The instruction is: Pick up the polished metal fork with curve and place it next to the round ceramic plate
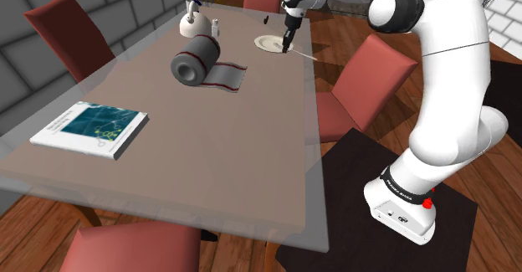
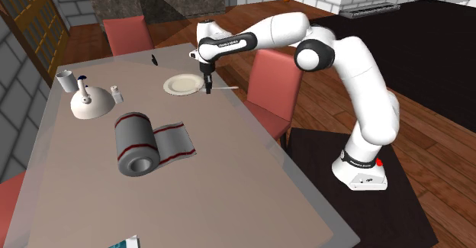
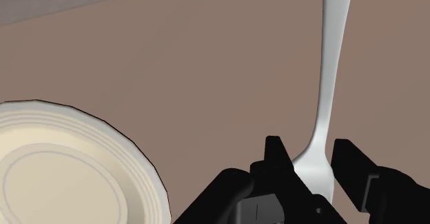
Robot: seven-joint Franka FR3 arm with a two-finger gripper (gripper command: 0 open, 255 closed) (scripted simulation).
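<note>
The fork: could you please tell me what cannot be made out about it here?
Fork head: wrist view, hidden behind the gripper.
Handle end: wrist view, cut off by the edge.
Whether it touches the table: too thin in shoulder and second exterior views.

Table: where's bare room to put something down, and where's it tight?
Free: the wide stretch between book and rolled towel, and the edge strip from fork toward the stand. Crowded: the shoulder view's far end, with kettle, shaker, plate and gripper.
</note>
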